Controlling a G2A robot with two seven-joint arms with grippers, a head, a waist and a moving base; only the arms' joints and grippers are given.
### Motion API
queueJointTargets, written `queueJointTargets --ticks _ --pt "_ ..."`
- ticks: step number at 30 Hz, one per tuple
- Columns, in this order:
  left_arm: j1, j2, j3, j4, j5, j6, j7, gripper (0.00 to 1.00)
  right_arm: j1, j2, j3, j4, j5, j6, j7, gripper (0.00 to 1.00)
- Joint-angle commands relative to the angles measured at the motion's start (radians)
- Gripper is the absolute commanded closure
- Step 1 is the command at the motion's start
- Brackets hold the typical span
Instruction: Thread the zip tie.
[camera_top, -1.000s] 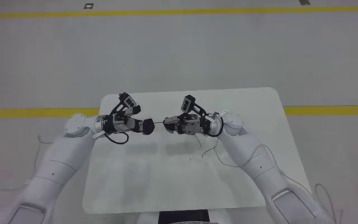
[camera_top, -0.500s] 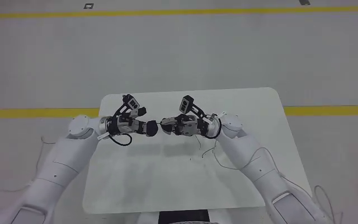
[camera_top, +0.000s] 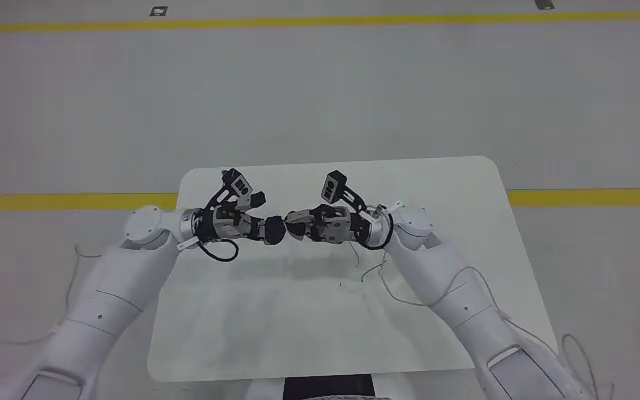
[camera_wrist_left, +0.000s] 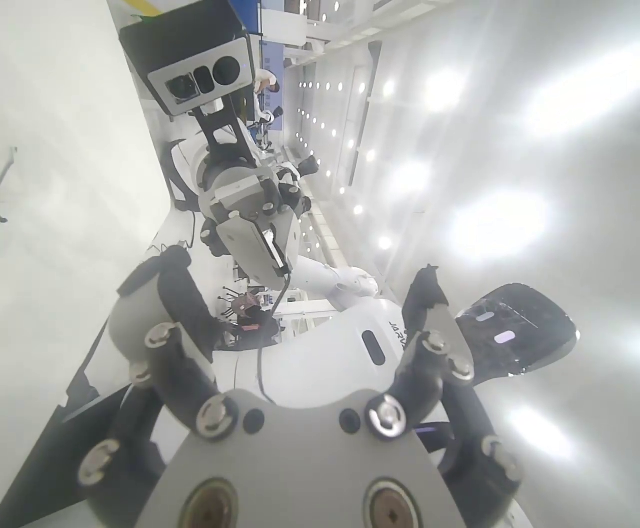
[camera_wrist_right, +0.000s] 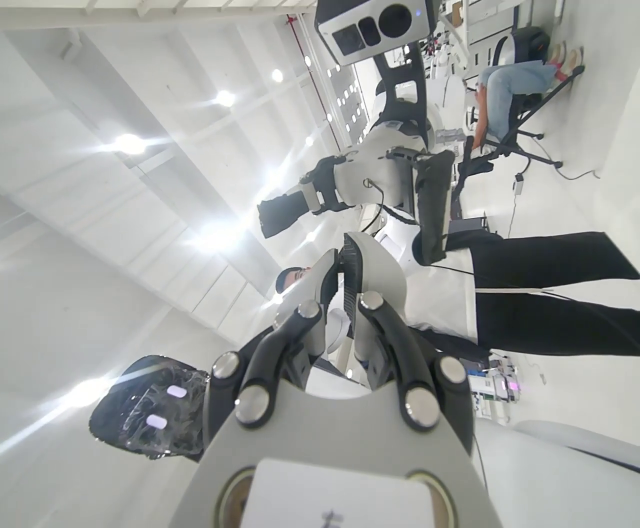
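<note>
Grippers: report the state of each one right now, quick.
Left gripper: open, holding nothing.
Right gripper: shut, apparently on the thin black zip tie.

White table (camera_top: 250, 320), rounded corners, on grey floor (camera_top: 320, 90) with yellow lines. Thin dark strands (camera_top: 372, 272) near table centre, maybe loose ties lying on it, too thin to tell.

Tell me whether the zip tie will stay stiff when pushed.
Probably floppy: the zip tie bends in a curve out of the shut right gripper. Likely light, being so thin. It may buckle if pushed endwise.
</note>
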Motion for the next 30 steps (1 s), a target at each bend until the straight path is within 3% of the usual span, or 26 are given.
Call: queueJointTargets --ticks 1,9,12,17,30 --pt "0.002 0.000 -0.002 0.000 0.002 0.002 0.001 0.00 -0.001 0.003 0.002 -0.009 -0.019 0.002 -0.005 1.00" --pt "0.007 -0.002 -0.005 0.004 0.010 0.003 0.005 0.00 -0.013 0.013 0.017 -0.031 -0.043 -0.002 -0.007 1.00" --pt "0.008 -0.003 -0.004 0.007 0.024 0.007 0.011 0.31 -0.016 0.016 0.019 -0.037 -0.057 0.004 -0.010 1.00" --pt "0.010 -0.004 0.001 0.005 0.046 0.015 0.017 0.52 -0.022 0.020 0.017 -0.042 -0.076 0.015 -0.019 1.00" --pt "0.011 -0.007 0.004 0.007 0.069 0.031 0.016 0.64 -0.033 0.029 0.015 -0.060 -0.108 0.023 -0.042 1.00"
